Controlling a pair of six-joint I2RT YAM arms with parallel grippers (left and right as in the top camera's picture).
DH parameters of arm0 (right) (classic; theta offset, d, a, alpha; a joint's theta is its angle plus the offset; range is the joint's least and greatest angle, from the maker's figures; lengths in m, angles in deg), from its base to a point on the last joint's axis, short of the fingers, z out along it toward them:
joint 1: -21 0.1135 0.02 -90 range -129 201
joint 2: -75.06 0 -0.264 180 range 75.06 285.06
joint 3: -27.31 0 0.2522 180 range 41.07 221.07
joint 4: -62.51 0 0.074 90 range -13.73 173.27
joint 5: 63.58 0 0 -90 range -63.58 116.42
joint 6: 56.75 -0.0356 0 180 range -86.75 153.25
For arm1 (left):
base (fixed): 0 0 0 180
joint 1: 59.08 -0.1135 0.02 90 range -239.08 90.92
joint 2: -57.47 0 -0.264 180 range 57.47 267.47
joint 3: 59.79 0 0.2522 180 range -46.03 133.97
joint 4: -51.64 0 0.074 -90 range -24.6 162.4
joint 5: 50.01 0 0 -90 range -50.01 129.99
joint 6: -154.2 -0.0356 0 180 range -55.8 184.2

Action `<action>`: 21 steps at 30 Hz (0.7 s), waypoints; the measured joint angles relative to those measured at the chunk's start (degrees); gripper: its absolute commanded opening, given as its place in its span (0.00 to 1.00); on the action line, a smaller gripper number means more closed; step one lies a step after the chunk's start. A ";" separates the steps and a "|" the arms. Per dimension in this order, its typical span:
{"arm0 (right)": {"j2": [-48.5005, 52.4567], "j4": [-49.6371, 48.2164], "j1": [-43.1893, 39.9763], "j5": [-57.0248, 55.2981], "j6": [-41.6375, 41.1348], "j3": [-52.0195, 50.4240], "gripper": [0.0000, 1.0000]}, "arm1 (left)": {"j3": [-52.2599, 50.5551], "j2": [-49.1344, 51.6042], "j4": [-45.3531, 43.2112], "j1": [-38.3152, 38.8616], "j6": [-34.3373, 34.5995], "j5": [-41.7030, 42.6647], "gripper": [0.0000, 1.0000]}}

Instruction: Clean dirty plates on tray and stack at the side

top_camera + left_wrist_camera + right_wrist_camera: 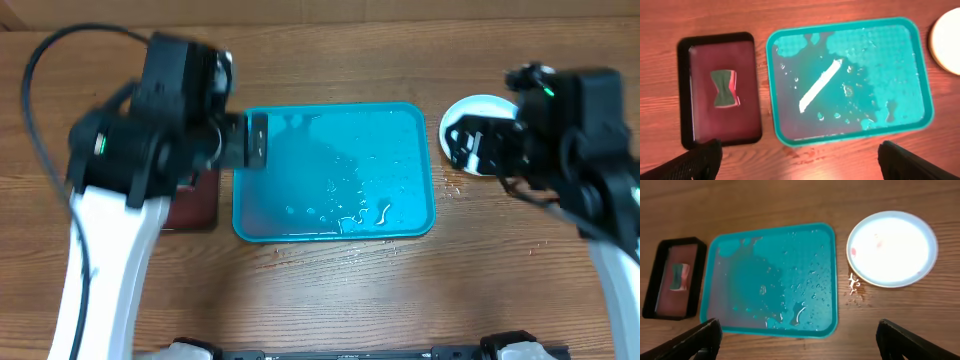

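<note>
From overhead, my left arm reaches in from 9 o'clock, with my left pincer (256, 140) at the left rim of the wet tray (300, 200). My right arm comes from 3 o'clock, my right pincer (463, 142) over the plate (484, 104), which lies on the wood-grain tabletop (330, 290) just beside the tray.

Left wrist view: my fingers (700, 160) stand wide apart and empty. The tray lies at 12 o'clock, a black tray (685, 90) holding a sponge (724, 88) at 10, the plate at 2.

Right wrist view: my fingers (910, 340) are spread, holding nothing. The red-smeared plate sits at 1 o'clock, the tray at 11, droplets (854, 284) between them.
</note>
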 measured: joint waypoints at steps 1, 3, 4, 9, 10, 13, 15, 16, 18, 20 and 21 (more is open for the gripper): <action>-1.27 0.68 0.00 -0.09 0.02 0.00 1.00 | -2.19 -2.25 -0.63 1.55 1.03 -1.49 1.00; -2.95 1.27 0.02 -0.46 0.04 -0.17 1.00 | -6.45 -5.51 -1.44 3.82 2.82 -3.82 1.00; -3.65 1.25 0.02 -0.66 0.00 -0.61 1.00 | -9.11 -7.06 -2.95 4.85 3.91 -5.09 1.00; -7.74 -2.21 0.00 -2.03 -1.99 -9.05 1.00 | -26.14 -14.51 -11.93 7.52 8.22 -9.22 1.00; -8.94 -4.46 0.00 -2.38 -2.86 -12.13 1.00 | -29.66 -16.11 -13.88 7.61 8.85 -9.68 1.00; -13.57 -13.14 0.07 -3.10 -4.37 -22.40 1.00 | -39.15 -21.20 -19.96 7.61 10.40 -10.64 1.00; -17.49 -17.90 0.13 -3.39 -5.05 -29.40 1.00 | -44.61 -24.72 -24.09 7.61 11.34 -11.15 1.00; -20.13 -21.27 0.17 -3.61 -5.42 -33.70 1.00 | -47.58 -26.75 -26.08 7.61 11.91 -11.56 1.00; -23.37 -25.11 0.26 -3.69 -5.84 -39.23 1.00 | -51.84 -29.68 -29.24 7.61 13.11 -12.48 1.00; -26.12 -29.33 0.26 -3.65 -6.45 -45.22 1.00 | -56.46 -32.50 -32.57 7.61 14.45 -13.81 1.00; -27.10 -31.19 0.26 -3.63 -6.80 -48.28 1.00 | -58.82 -33.68 -33.97 7.61 15.06 -14.51 1.00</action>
